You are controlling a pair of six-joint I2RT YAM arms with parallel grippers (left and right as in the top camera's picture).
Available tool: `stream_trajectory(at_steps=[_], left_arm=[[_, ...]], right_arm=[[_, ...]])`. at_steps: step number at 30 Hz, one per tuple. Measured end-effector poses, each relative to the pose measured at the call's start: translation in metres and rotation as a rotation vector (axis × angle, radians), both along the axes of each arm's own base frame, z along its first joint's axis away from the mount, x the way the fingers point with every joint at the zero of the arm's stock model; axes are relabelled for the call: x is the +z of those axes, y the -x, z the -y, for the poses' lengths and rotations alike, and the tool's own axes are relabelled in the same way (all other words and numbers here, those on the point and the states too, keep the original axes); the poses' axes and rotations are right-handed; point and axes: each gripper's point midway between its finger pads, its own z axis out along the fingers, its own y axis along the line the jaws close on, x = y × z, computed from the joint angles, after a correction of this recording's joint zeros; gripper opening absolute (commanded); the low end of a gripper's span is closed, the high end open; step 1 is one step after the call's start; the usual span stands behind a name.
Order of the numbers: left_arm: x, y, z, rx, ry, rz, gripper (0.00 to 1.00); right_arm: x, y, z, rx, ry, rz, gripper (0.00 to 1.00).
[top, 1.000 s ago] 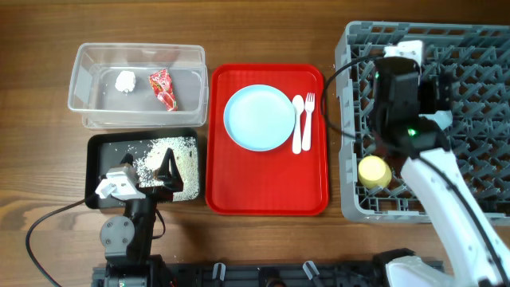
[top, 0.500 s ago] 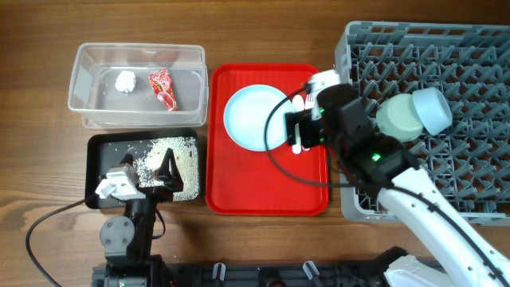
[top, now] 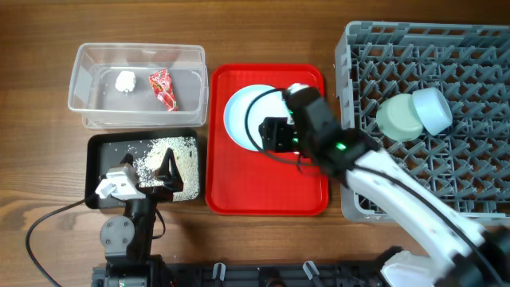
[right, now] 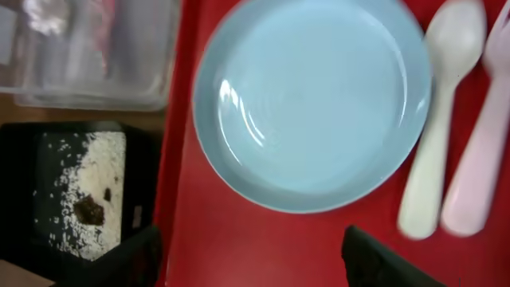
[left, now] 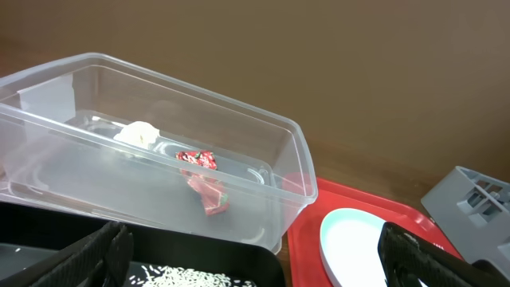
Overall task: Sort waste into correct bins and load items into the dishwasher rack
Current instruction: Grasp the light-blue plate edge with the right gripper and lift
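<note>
My right gripper [right: 247,259] hangs over the red serving tray [top: 263,187], directly above the light blue plate [right: 307,104] — jaws spread fairly wide, nothing between them. The white spoon [right: 434,143] and fork [right: 488,151] lie side by side just right of the plate. My left gripper [left: 255,251] sits over the black tray [top: 103,155] with its rice scraps [top: 171,151], jaws wide and empty. The clear tub [top: 139,49], far left, holds the napkin ball [top: 125,80] and red wrapper [top: 163,88]. In the rack [top: 478,48] on the right, the pale green bowl [top: 398,118] touches the blue bowl [top: 434,108].
</note>
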Motion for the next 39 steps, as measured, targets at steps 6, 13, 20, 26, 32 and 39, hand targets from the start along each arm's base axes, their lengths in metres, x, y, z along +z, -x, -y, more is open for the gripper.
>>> stream_trajectory(at_steps=[6,13,20,26,32,39], left_arm=[[0.0,0.0,0.0,0.0,0.0,0.0,1.0],[0.0,0.0,0.0,0.0,0.0,0.0,1.0],[0.0,0.0,0.0,0.0,0.0,0.0,1.0],[0.0,0.0,0.0,0.0,0.0,0.0,1.0],[0.0,0.0,0.0,0.0,0.0,0.0,1.0],[0.0,0.0,0.0,0.0,0.0,0.0,1.0]], right_arm=[[-0.057,0.006,-0.004,-0.205,-0.036,-0.253,0.77],[-0.084,0.004,-0.001,-0.371,-0.05,-0.352,0.77],[-0.109,-0.002,-0.003,-0.497,-0.077,-0.41,0.52],[-0.12,-0.001,-0.005,-0.537,-0.078,-0.45,0.1],[-0.122,0.001,-0.005,-0.542,-0.08,-0.468,0.04],[-0.116,0.006,0.006,-0.545,-0.033,-0.454,0.04]])
